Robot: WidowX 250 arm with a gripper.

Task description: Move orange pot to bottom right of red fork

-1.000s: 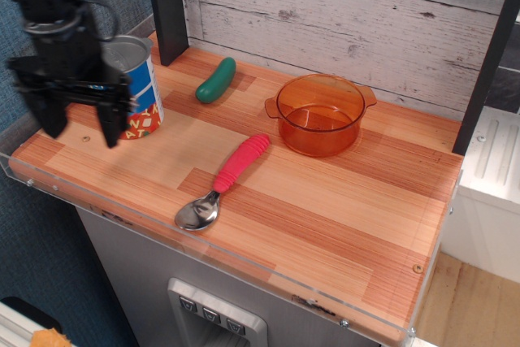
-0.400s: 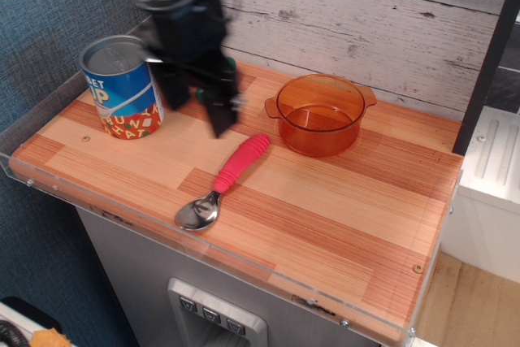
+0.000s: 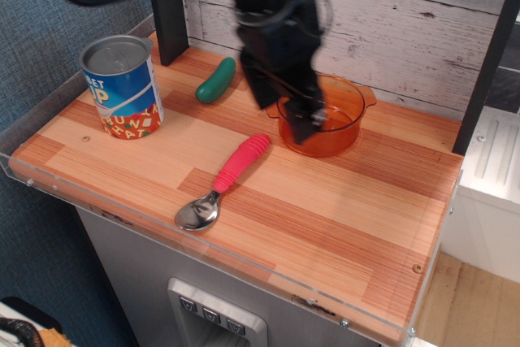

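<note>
The orange pot (image 3: 345, 111) stands on the wooden table (image 3: 341, 209) at the back, right of centre. The red fork (image 3: 238, 165) lies in front and to the left of it, its silver head (image 3: 197, 214) toward the front edge. My black gripper (image 3: 294, 118) hangs over the pot's left side, fingers pointing down and apart, with nothing held. It hides the pot's left rim. I cannot tell whether a finger touches the rim.
A blue can (image 3: 122, 87) stands at the back left. A small green pickle toy (image 3: 215, 80) lies between the can and the pot. Black posts (image 3: 166, 6) rise at the back corners. A clear lip runs along the table's front edge.
My gripper has moved from the far left by the can, across the table to the right, and now hangs over the pot's left side. The pot, fork and can have not moved.
</note>
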